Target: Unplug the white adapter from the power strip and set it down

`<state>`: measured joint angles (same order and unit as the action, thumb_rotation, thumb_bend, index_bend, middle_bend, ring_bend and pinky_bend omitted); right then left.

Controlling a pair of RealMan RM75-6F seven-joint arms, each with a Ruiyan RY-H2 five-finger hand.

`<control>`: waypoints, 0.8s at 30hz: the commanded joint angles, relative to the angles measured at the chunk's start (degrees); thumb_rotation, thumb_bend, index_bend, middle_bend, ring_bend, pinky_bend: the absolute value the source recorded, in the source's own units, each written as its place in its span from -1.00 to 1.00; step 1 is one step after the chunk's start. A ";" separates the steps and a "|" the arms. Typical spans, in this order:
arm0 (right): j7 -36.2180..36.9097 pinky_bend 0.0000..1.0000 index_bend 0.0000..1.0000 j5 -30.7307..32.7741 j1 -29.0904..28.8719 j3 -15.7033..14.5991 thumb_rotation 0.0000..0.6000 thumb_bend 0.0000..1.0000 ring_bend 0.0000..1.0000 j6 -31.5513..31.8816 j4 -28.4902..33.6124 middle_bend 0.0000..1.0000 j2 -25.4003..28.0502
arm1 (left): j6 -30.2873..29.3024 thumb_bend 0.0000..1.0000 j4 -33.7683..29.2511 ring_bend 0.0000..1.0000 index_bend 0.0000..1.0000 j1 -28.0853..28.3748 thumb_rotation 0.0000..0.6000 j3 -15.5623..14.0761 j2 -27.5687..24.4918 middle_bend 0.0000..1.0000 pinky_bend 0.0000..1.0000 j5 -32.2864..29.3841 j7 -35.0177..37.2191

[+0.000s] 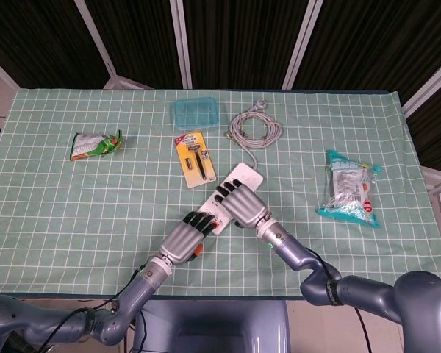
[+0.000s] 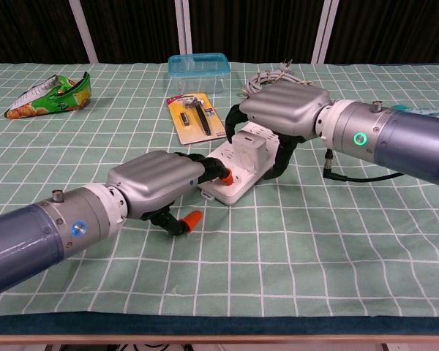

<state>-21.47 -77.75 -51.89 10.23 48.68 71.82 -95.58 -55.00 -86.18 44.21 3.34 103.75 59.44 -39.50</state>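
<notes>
The white power strip [image 2: 233,183] lies slantwise at mid-table, and in the head view its far end [image 1: 244,175], middle and near end show around my hands. The white adapter [image 2: 250,150] stands plugged into it. My right hand [image 2: 282,111] arches over the adapter, fingers [image 2: 234,123] to its left and thumb on its right, close to it. I see no firm grip. My left hand [image 2: 157,183] presses its fingertips on the strip's near end, its thumb down on the cloth. From above, the right hand [image 1: 239,206] hides the adapter and the left hand [image 1: 187,235] sits just below it.
Behind the strip lie a carded razor pack [image 1: 195,159], a blue lidded box [image 1: 198,112] and a coiled grey cable [image 1: 254,129]. A green snack bag [image 1: 95,144] is far left and a teal packet [image 1: 349,187] at the right. The green checked cloth [image 1: 73,213] covers the table.
</notes>
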 commanded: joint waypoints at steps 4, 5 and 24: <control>0.69 -0.39 -0.27 0.20 -0.31 -0.12 1.00 -0.67 -0.50 -0.17 -1.37 -0.48 -0.85 | 0.32 -0.04 0.56 -0.84 -0.61 0.07 1.00 -0.18 0.34 -0.68 -0.68 0.07 0.49; 0.86 -0.39 -0.27 0.25 -0.34 -0.13 1.00 -0.66 -0.50 -0.21 -1.58 -0.48 -0.99 | 0.34 -0.04 0.64 -0.84 -0.61 0.07 1.00 -0.23 0.40 -0.68 -0.68 0.11 0.55; 2.81 -0.37 -0.17 0.53 -0.47 -0.89 1.00 -0.53 -0.49 -0.55 -5.19 -0.43 -2.73 | 0.41 -0.04 1.13 -0.84 -0.61 0.29 1.00 -0.46 0.98 -0.68 -0.68 0.35 0.66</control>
<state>-18.73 -77.28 -52.39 9.41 48.16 66.78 -98.20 -54.59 -85.05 44.50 2.89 104.73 59.80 -38.84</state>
